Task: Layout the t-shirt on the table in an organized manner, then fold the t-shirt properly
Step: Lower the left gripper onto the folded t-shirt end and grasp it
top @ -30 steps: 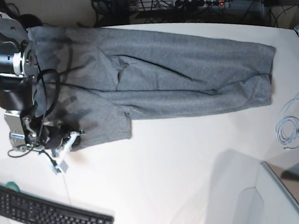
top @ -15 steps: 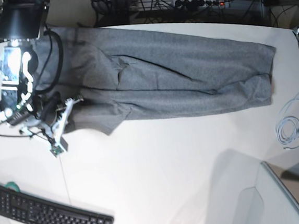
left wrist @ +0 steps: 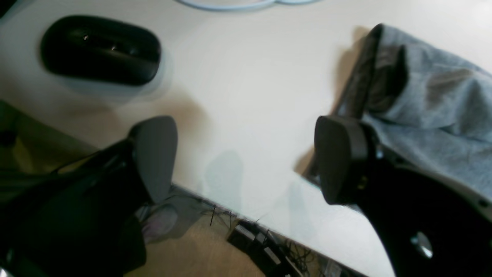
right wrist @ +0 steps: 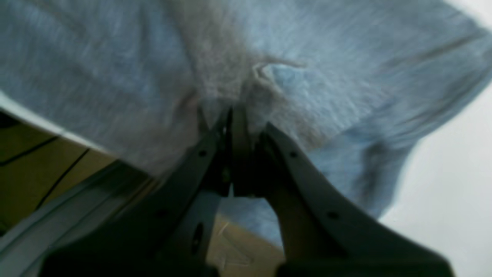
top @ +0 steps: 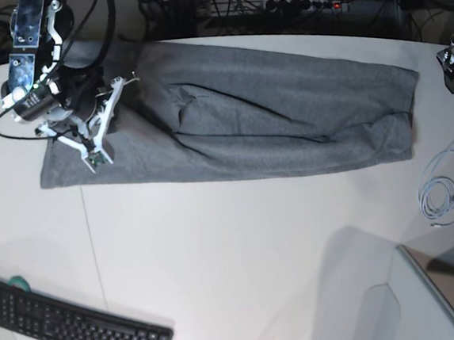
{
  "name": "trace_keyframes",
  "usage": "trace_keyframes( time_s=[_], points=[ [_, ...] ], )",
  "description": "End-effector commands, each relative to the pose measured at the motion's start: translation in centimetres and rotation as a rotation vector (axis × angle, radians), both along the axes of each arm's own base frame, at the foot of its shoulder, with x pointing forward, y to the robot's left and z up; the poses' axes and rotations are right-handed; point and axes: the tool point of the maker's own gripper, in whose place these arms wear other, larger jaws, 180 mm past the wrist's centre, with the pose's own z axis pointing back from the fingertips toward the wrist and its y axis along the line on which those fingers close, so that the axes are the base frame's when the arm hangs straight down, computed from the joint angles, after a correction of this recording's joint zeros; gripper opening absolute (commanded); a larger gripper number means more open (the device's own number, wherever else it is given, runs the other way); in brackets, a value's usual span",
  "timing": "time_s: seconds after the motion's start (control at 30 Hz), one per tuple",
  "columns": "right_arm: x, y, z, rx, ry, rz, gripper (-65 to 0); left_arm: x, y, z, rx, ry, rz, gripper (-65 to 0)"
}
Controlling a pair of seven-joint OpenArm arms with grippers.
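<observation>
t-shirt [top: 269,110] lies folded lengthwise into a long grey band across the far half of the table [top: 242,248], running from the far-left corner to near the right edge. Some creases through the middle, and the right end is a bit bunched.

Right gripper [right wrist: 240,115] is on the shirt's left end, jaws pinched together on a fold of the grey cloth; the fabric puckers right at the tips. In the base view the same gripper [top: 89,142] sits over the shirt's left part, arm coming in from the far left.

Left gripper [left wrist: 246,157] is spread wide, nothing between the pads, hovering over bare table by the far-right edge; shirt's right end is just beside one finger.

Also on the table: keyboard [top: 74,330] near left, coiled pale cable [top: 440,195] at right.
</observation>
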Motion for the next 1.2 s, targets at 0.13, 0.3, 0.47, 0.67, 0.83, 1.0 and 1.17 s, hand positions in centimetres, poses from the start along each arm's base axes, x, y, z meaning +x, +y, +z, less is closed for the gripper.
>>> trace_keyframes(
  time_s=[0.13,0.3,0.47,0.67,0.83,1.0,1.17],
  points=[
    [-1.1,0.1,-0.1,0.007,0.004,0.0,-65.0,0.6,1.0,1.7,0.039,-0.038,-0.006,-11.7],
    [-1.9,0.0,-0.5,0.005,0.024,-0.001,-65.0,0.6,1.0,1.8,0.04,-0.038,-0.006,-11.7],
    [-3.1,0.1,-0.9,0.01,0.052,-0.006,-65.0,0.9,1.2,2.1,0.05,-0.036,-0.016,-11.7],
    [-3.3,0.2,-1.1,0.011,0.058,-0.004,-64.8,2.5,-1.7,0.5,0.027,0.011,-0.128,-11.8],
    [-3.4,-0.1,-1.1,0.004,0.064,-0.015,-64.8,3.5,-3.9,-0.4,0.004,0.022,-0.192,-11.8],
    [-4.0,0.2,-1.3,0.007,0.074,-0.008,-64.8,4.7,-5.7,1.7,0.043,-0.03,-0.242,-12.7],
    [-3.8,0.0,-1.3,0.005,0.07,-0.011,-64.8,6.1,-8.2,3.0,0.04,-0.1,-0.264,-42.0]
  ],
)
